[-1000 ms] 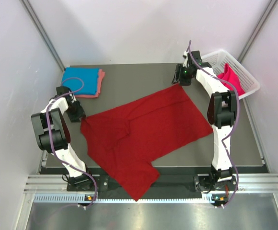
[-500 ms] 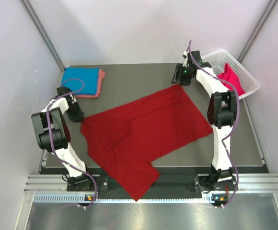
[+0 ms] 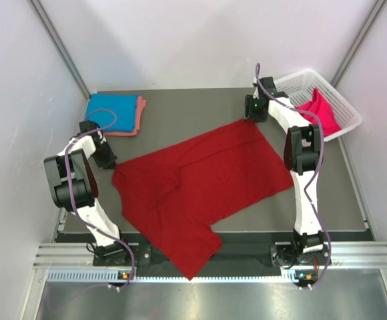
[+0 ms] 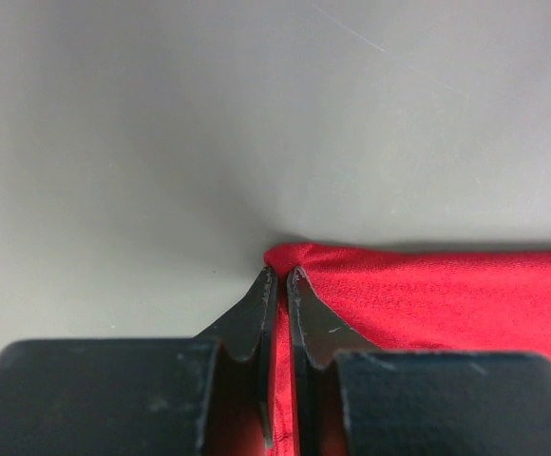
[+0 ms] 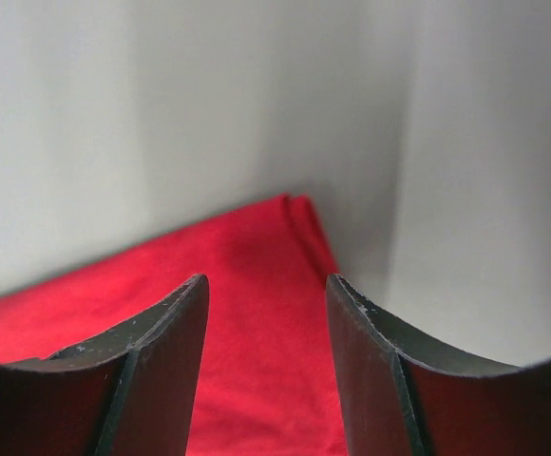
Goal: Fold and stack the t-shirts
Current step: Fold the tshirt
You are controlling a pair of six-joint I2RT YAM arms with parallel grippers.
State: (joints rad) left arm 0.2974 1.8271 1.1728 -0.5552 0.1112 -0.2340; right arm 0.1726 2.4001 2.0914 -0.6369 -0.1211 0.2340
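Lying flat and slantwise over the middle of the counter (image 3: 193, 110), the red shirt (image 3: 200, 187) runs from close to the left edge up toward the far right corner, and one part of it hangs over the near edge. The left arm (image 3: 73, 180) reaches along the left edge, and the left jaws sit at the shirt's left corner. In the left wrist view they are pressed almost together, with red cloth pinched between the fingertips (image 4: 261, 304) and the hem bunched up just past them. The right arm (image 3: 300, 153) stretches to the far side, where the right jaws hover at the shirt's far corner. In the right wrist view they stand spread, the corner of red cloth showing between the fingers (image 5: 161, 351); whether they touch it cannot be told. A blue shirt (image 3: 110, 108) lies folded in the far left corner on top of a salmon shirt (image 3: 141, 115), whose edge shows along its right side. A white basket (image 3: 343, 110) sits at the far right corner, just beside the right arm, with a hot pink shirt (image 3: 320, 115) heaped inside it.
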